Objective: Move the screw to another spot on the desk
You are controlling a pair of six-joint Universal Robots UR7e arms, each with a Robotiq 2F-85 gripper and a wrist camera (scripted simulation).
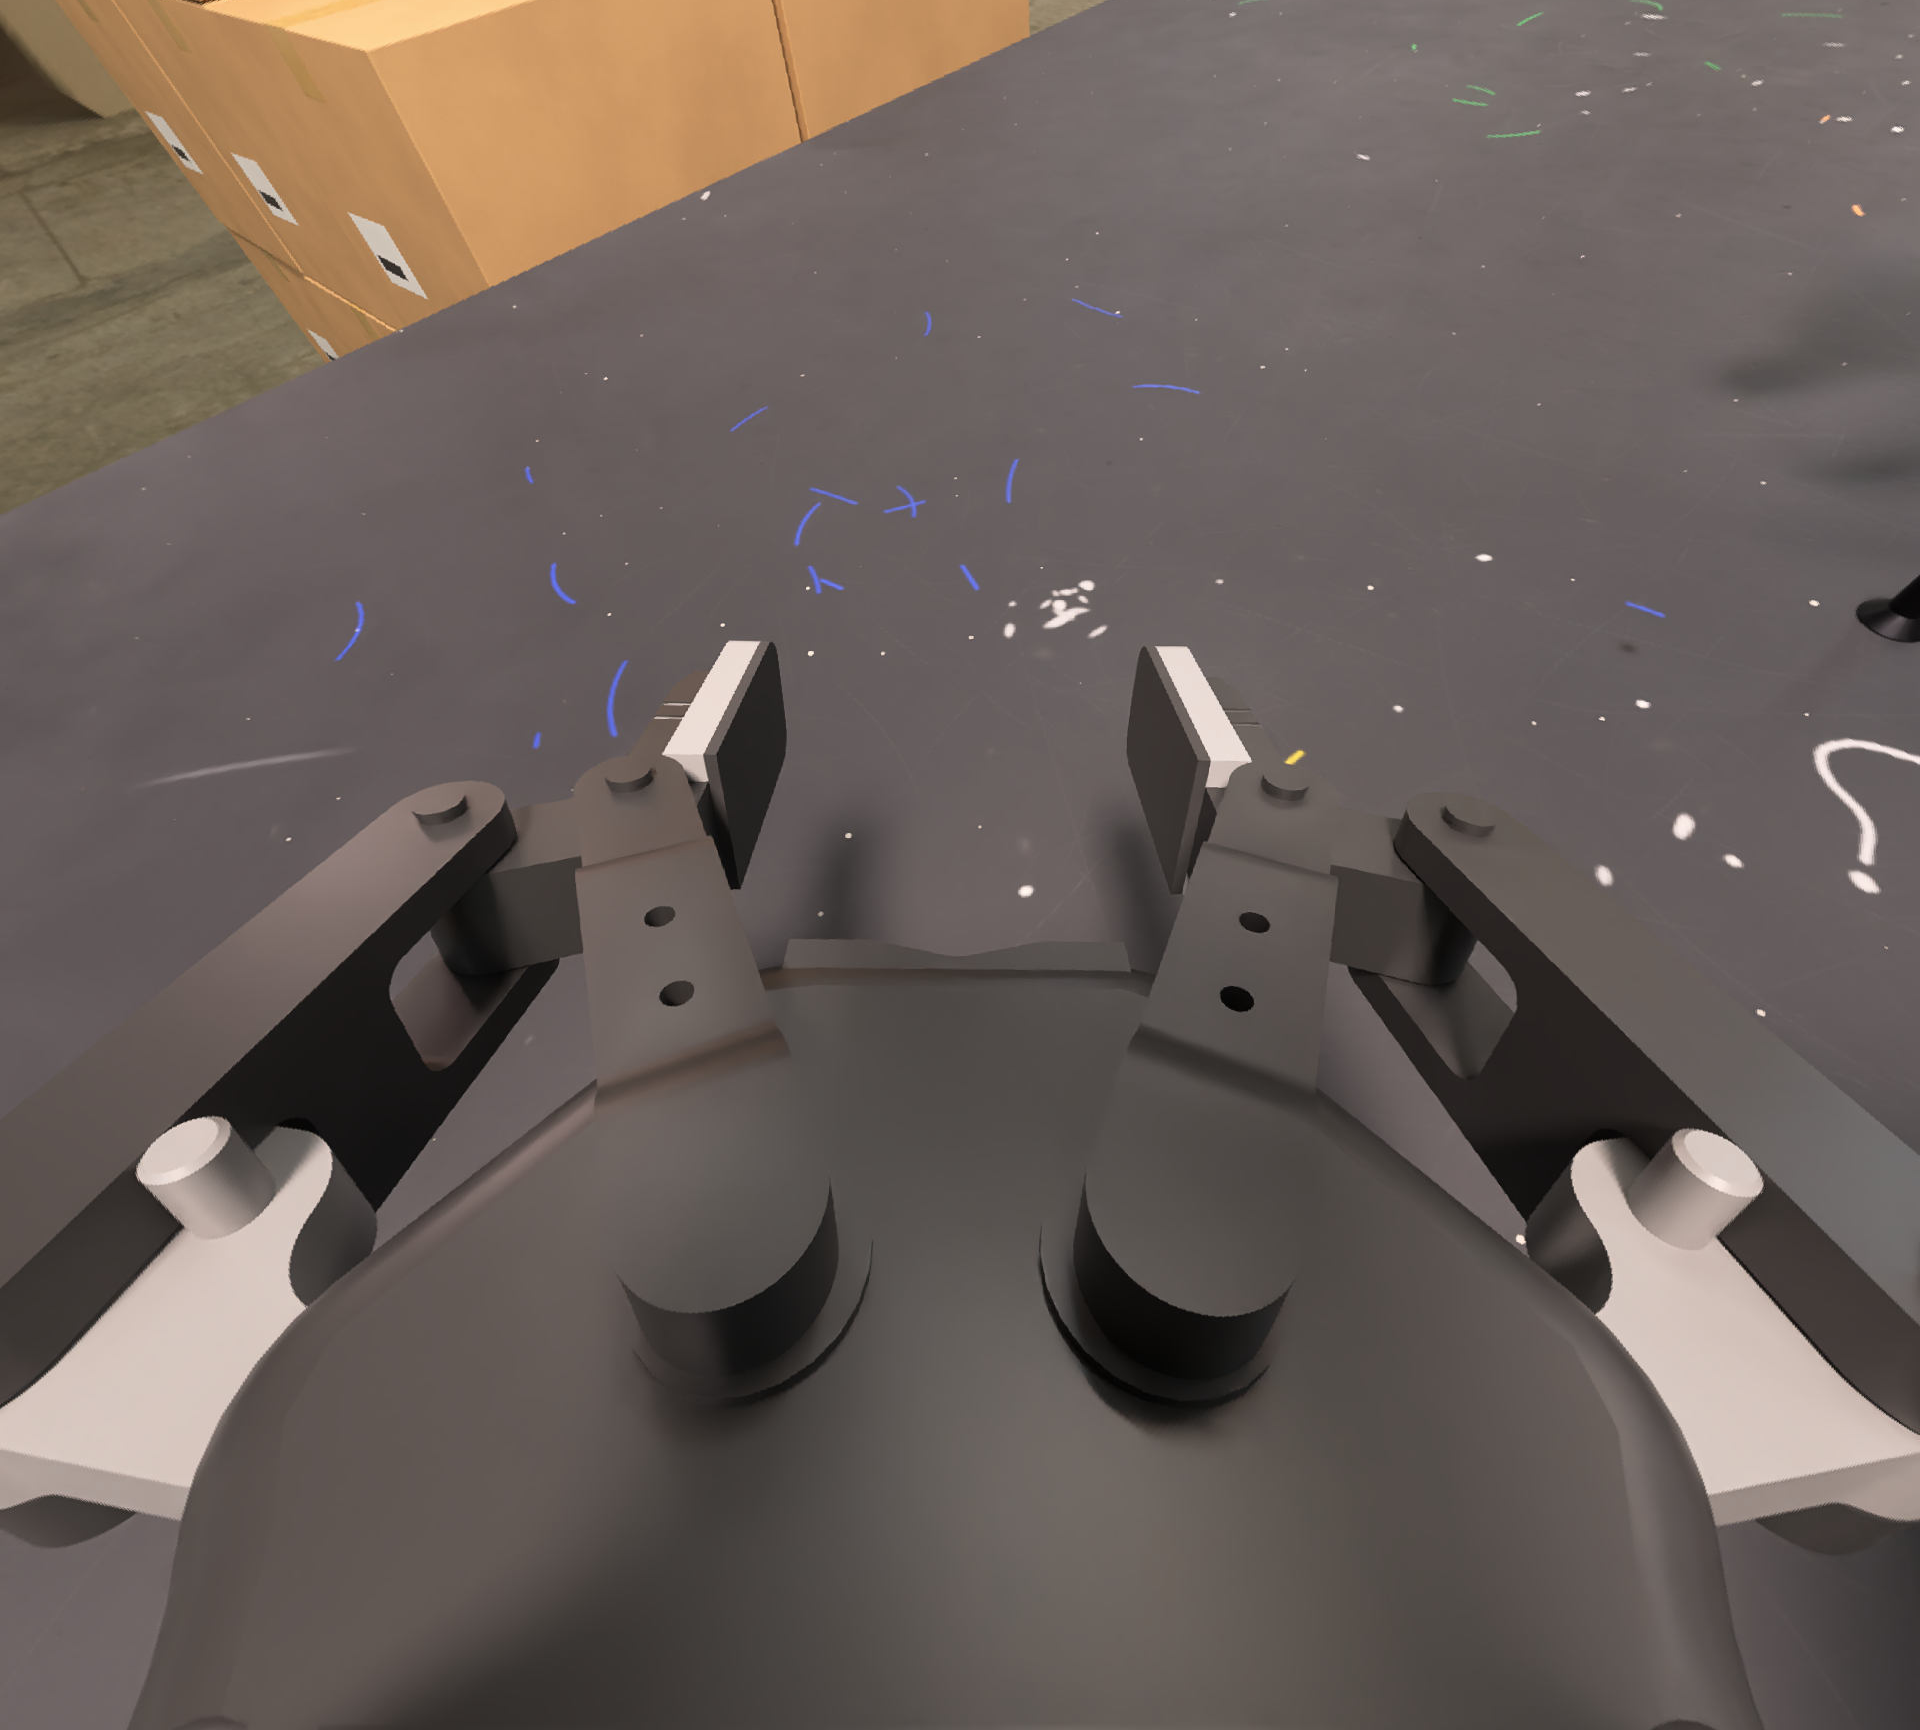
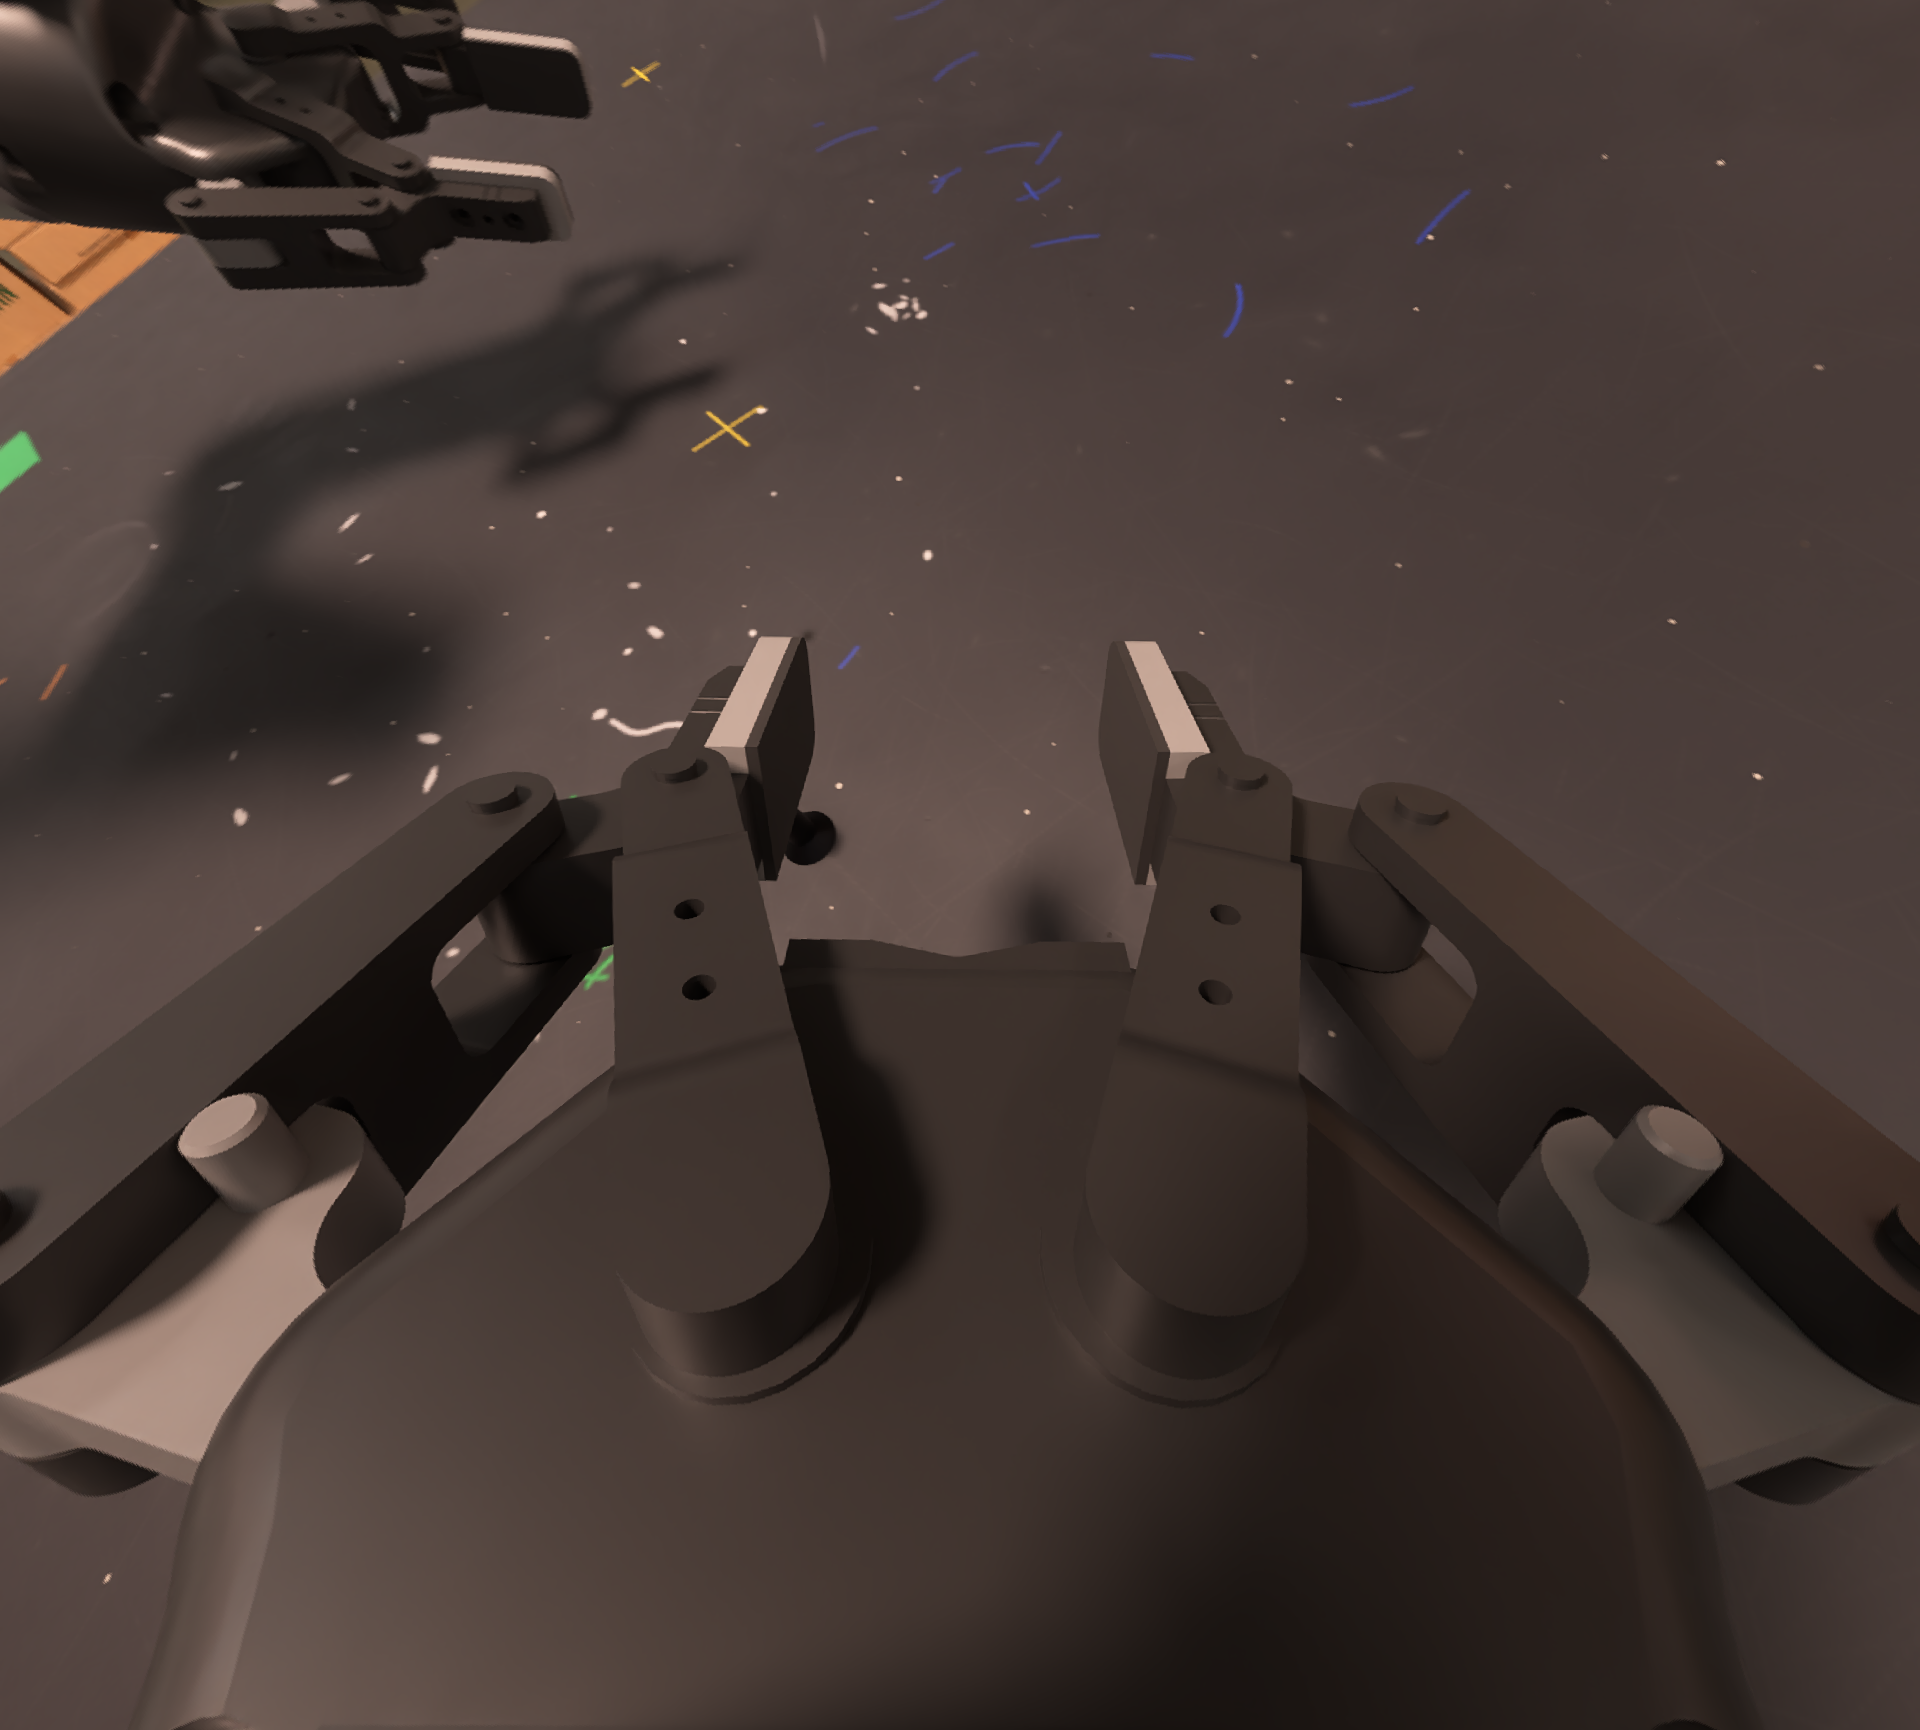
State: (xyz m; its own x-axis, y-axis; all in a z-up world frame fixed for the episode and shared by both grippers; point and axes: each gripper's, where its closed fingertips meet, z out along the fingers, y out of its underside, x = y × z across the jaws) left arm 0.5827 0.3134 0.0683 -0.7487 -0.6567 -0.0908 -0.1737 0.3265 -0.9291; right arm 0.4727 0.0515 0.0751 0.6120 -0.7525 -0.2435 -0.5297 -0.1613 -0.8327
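The screw (image 2: 808, 833) is small and black, and it rests on the dark grey desk (image 2: 1351, 485), partly hidden behind the left finger of the right gripper (image 2: 956, 735), just beside that finger's pad and outside the gap. In the left wrist view the same black screw (image 1: 1893, 618) shows at the right edge, head down on the desk, well apart from the left gripper (image 1: 956, 735). The right gripper's fingers stand wide apart with nothing between them. The left gripper's fingers are also spread and hold nothing; it hangs above the desk and casts a shadow (image 2: 436, 475). Blue, white and yellow marks scatter across the surface. Stacked cardboard boxes (image 1: 499, 18) stand beyond the desk edge.
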